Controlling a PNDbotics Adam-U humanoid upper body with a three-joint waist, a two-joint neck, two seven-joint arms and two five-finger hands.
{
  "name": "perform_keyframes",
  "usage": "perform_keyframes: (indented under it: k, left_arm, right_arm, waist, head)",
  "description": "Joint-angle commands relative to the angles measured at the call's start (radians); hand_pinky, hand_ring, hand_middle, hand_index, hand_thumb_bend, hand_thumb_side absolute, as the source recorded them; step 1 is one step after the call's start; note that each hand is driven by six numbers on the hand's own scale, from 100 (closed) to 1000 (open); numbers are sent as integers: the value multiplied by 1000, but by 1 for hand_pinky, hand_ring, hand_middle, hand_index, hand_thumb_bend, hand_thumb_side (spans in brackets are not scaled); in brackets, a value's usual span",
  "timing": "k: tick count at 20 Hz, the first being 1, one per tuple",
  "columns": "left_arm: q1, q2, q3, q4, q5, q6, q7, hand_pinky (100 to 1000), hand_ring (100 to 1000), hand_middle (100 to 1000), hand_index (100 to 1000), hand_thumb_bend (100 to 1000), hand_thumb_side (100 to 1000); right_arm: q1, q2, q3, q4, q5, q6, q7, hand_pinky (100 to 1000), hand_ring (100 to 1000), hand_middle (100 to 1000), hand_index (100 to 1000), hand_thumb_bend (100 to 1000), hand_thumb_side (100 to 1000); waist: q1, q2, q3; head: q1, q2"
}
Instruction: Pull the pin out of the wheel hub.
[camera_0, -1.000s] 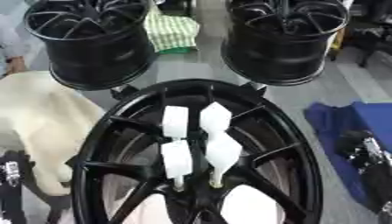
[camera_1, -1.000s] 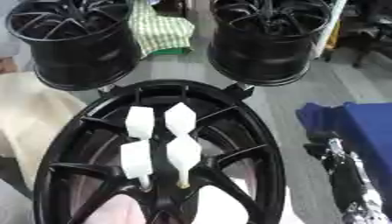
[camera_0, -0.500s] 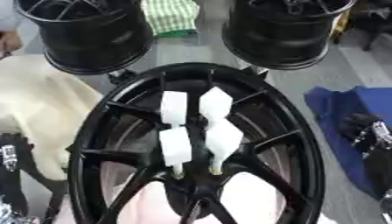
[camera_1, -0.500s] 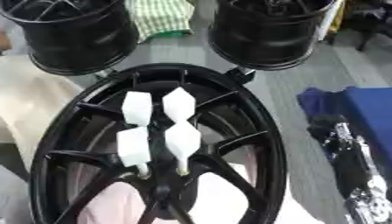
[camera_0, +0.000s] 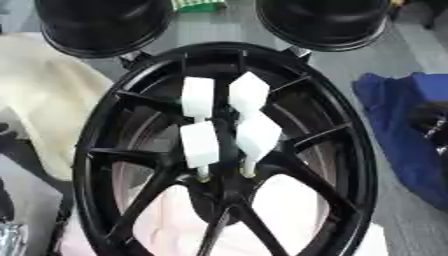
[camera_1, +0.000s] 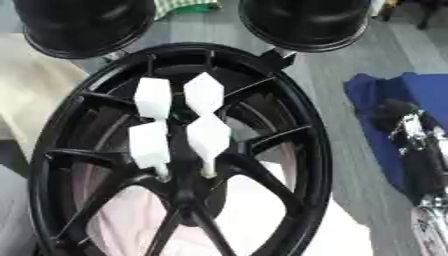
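Observation:
A large black wheel hub (camera_0: 352, 135) lies flat in the middle of both views. Several pins with white block heads stand near its centre, among them an upper pair (camera_0: 198, 97) (camera_0: 248, 93) and a lower pair (camera_0: 199, 145) (camera_0: 258, 137). Thin pale shafts of the lower pair enter the hub. Neither hand touches the hub or the pins. My right hand (camera_1: 418, 150) shows as a black and silver shape at the right edge, over the blue cloth. A silver bit of my left hand (camera_0: 9, 242) shows in the lower left corner.
Two more black wheels (camera_0: 101, 25) (camera_0: 324, 20) stand behind the hub. A cream cloth (camera_0: 44, 100) lies to the left, a blue cloth (camera_0: 398, 120) to the right, and a pale pink cloth (camera_0: 289, 210) under the hub. A green checked cloth (camera_0: 197, 5) lies at the back.
The whole picture has shifted as the camera tilted down; the rear wheels now sit at the top edge. The pins stand as before in the hub.

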Motion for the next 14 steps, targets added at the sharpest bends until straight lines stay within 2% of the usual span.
perform_keyframes:
  k: [1, 4, 6, 14]
  left_arm:
    - [12, 45, 14, -56, 14, 19, 5, 861, 692, 653, 748, 251, 825]
    - [32, 60, 15, -90, 16, 38, 5, 860, 690, 652, 747, 238, 825]
    - [46, 72, 13, -114, 15, 61, 5, 860, 690, 652, 747, 239, 826]
    - [97, 144, -1, -236, 37, 134, 3, 860, 689, 651, 748, 226, 822]
  right_arm:
    - [17, -61, -8, -72, 18, 12, -7, 811, 699, 660, 712, 100, 627]
    - [46, -97, -8, -118, 34, 22, -7, 811, 701, 662, 713, 100, 623]
    - [62, -126, -8, -138, 45, 23, -5, 811, 702, 663, 714, 100, 618]
    - [102, -271, -26, -144, 56, -73, 20, 811, 706, 666, 718, 100, 587]
  waist:
    - [-1, -15, -4]
    - [-3, -16, -4]
    - [-4, -16, -3]
    - [-5, -8, -4]
  head:
    - [17, 32]
    - [31, 55]
    - [33, 59]
    - [18, 47]
